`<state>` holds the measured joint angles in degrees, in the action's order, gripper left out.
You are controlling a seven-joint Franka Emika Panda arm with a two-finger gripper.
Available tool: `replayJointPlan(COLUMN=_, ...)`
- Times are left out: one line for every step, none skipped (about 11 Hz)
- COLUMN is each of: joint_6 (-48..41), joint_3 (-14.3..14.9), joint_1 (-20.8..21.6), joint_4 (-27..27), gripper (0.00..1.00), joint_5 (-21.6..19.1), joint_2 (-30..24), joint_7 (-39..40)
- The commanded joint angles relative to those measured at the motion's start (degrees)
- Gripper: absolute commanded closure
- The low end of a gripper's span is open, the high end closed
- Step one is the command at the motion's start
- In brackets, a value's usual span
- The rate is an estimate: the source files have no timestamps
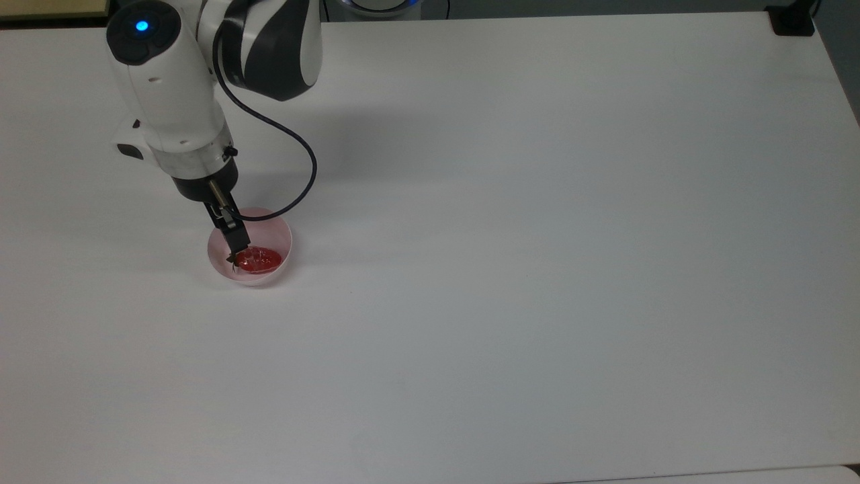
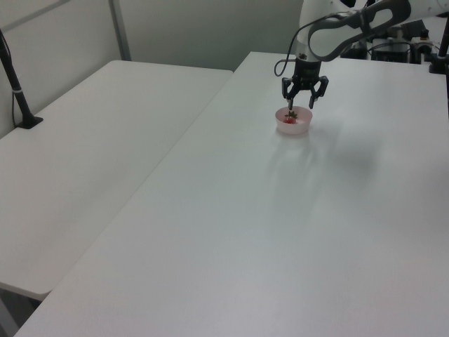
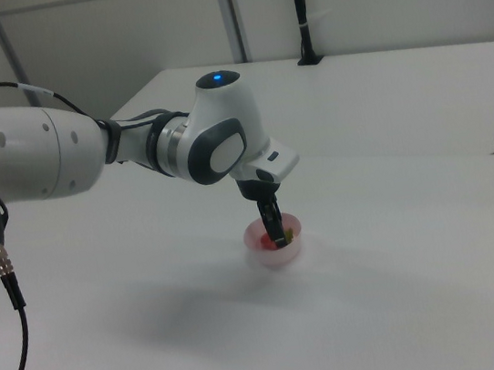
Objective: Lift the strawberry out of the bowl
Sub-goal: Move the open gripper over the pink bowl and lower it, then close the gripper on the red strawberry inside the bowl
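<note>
A small pale pink bowl (image 1: 281,236) stands on the white table, toward the top view's left. Inside it lies a glossy red strawberry (image 1: 263,259) with its dark leafy cap toward the top view's left. My gripper (image 1: 235,254) points straight down into the bowl, right at the cap end of the strawberry. In the left view the gripper (image 2: 299,107) is open, its two black fingers spread above the bowl (image 2: 293,128) and the strawberry (image 2: 288,119) low under the left one. In the right view the gripper (image 3: 277,236) dips inside the bowl (image 3: 275,256).
A black cable (image 1: 306,168) loops from the wrist over the white table (image 1: 537,269). A black clamp (image 1: 793,20) sits at the top view's far right corner. In the left view a second table (image 2: 105,140) adjoins, with a black post (image 2: 17,91).
</note>
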<state>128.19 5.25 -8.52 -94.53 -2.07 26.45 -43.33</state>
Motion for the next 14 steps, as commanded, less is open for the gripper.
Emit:
replayJointPlan(joint_6=2.6, joint_3=0.0, joint_1=0.8, joint_4=-0.2, gripper=0.31, joint_5=0.3, joint_2=1.1, joint_7=-1.3)
replayJointPlan(joint_6=2.6, joint_3=0.0, joint_1=1.3, joint_4=-0.2, gripper=0.31, joint_5=0.3, joint_2=1.2, joint_7=-1.3)
replayJointPlan(joint_6=2.6, joint_3=0.0, joint_1=1.4, joint_4=-0.2, gripper=0.33, joint_5=0.3, joint_2=1.6, joint_7=-1.3)
replayJointPlan(joint_6=2.7, joint_3=0.0, joint_1=1.4, joint_4=-0.1, gripper=0.33, joint_5=0.4, joint_2=1.9, joint_7=-1.3)
replayJointPlan(joint_6=2.7, joint_3=0.0, joint_1=1.4, joint_4=-0.1, gripper=0.33, joint_5=0.3, joint_2=1.9, joint_7=-1.3)
replayJointPlan(joint_6=2.6, joint_3=0.0, joint_1=1.3, joint_4=0.0, gripper=0.33, joint_5=0.4, joint_2=1.9, joint_7=-1.2)
replayJointPlan(joint_6=2.7, joint_3=0.0, joint_1=1.3, joint_4=0.0, gripper=0.33, joint_5=0.5, joint_2=2.0, joint_7=-1.2)
replayJointPlan(joint_6=2.6, joint_3=0.0, joint_1=1.2, joint_4=-0.1, gripper=0.33, joint_5=0.9, joint_2=2.2, joint_7=-1.2)
replayJointPlan(joint_6=2.7, joint_3=0.0, joint_1=1.2, joint_4=-0.1, gripper=0.33, joint_5=1.3, joint_2=2.4, joint_7=-1.2)
replayJointPlan(joint_6=2.7, joint_3=0.0, joint_1=1.3, joint_4=0.0, gripper=0.38, joint_5=1.4, joint_2=2.9, joint_7=-1.2)
replayJointPlan(joint_6=2.7, joint_3=0.0, joint_1=1.3, joint_4=0.0, gripper=0.46, joint_5=1.5, joint_2=3.0, joint_7=-1.2)
replayJointPlan(joint_6=2.7, joint_3=0.0, joint_1=1.3, joint_4=0.0, gripper=0.5, joint_5=2.3, joint_2=3.0, joint_7=-1.2)
replayJointPlan(joint_6=2.7, joint_3=0.0, joint_1=1.3, joint_4=0.0, gripper=0.54, joint_5=2.5, joint_2=3.0, joint_7=-1.2)
replayJointPlan(joint_6=2.7, joint_3=-0.1, joint_1=1.3, joint_4=0.0, gripper=0.57, joint_5=2.6, joint_2=3.0, joint_7=-1.2)
